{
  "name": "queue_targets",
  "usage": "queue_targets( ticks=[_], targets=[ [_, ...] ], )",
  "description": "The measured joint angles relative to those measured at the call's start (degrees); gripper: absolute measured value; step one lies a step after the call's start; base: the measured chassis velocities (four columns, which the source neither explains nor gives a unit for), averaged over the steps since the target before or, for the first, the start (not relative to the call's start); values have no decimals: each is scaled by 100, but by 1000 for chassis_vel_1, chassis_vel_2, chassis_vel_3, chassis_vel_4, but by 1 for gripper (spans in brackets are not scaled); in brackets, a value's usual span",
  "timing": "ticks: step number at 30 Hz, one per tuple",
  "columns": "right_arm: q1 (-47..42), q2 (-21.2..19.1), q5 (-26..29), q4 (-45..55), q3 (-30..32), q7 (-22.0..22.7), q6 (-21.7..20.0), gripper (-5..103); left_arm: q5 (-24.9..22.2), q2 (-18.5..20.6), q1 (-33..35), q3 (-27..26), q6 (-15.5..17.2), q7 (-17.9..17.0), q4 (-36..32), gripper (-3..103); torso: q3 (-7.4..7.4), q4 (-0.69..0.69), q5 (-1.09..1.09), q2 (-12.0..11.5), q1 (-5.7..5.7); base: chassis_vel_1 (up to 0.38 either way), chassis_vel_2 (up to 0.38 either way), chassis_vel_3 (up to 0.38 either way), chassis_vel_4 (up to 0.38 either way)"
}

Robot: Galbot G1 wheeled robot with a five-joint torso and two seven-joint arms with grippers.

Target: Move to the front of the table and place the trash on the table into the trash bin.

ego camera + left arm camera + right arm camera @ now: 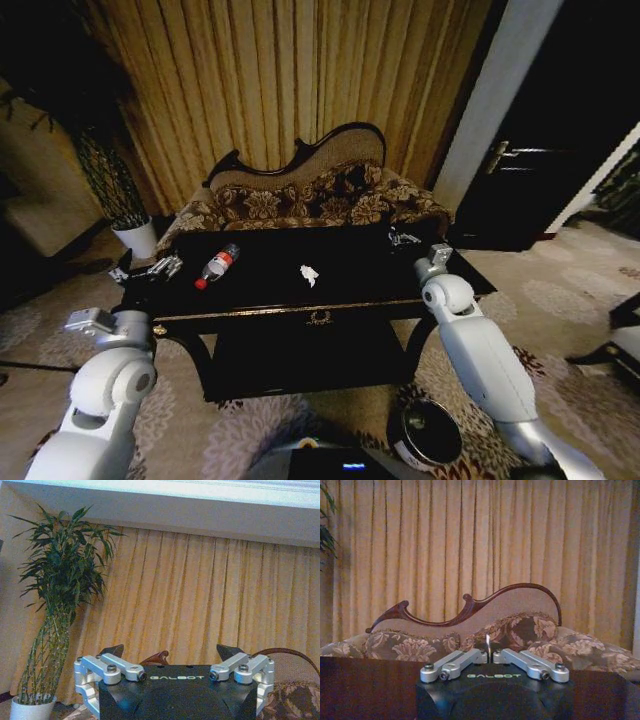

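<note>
Head view: bottle (217, 265) lies just beside the left gripper's (163, 267) spread jaws.

One bottle (217, 265), one paper scrap (309, 274), one bin (428, 434).

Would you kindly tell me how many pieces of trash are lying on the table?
2: a bottle toward the table's left side, and a white paper scrap near its middle. Smaller scraps may go unseen.

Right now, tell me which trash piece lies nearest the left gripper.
The bottle, red-capped and lying on its side just beside the left gripper; the white paper scrap sits mid-table.
</note>
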Motion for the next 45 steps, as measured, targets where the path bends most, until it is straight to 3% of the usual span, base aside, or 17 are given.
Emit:
queue_targets(
  ticks=[16, 26, 35, 45],
  targets=[
    [-412, 30, -178, 123, 291, 0, 151, 1, -30, 30, -23, 43, 1, 46, 4, 100, -2, -1, 0, 2, -6, 256, -254, -254, 247],
    [-673, 141, -530, -324, 291, 0, 211, 1, -32, -3, -22, 36, -1, 50, 7, 100, -3, 1, -1, 4, -7, 99, -104, -98, 107],
    [-1417, 318, -1343, -1733, 524, -1, 253, 1, -66, -52, -30, -6, -16, 56, -63, 100, 1, -2, 0, -2, 2, 0, 0, 0, 0],
    [-1126, 662, -2220, -3328, 608, -1, 417, 1, -113, -88, -42, -24, -69, 108, -76, 100, -1, 1, 0, 1, -3, 0, 0, 0, 0]
  ],
)
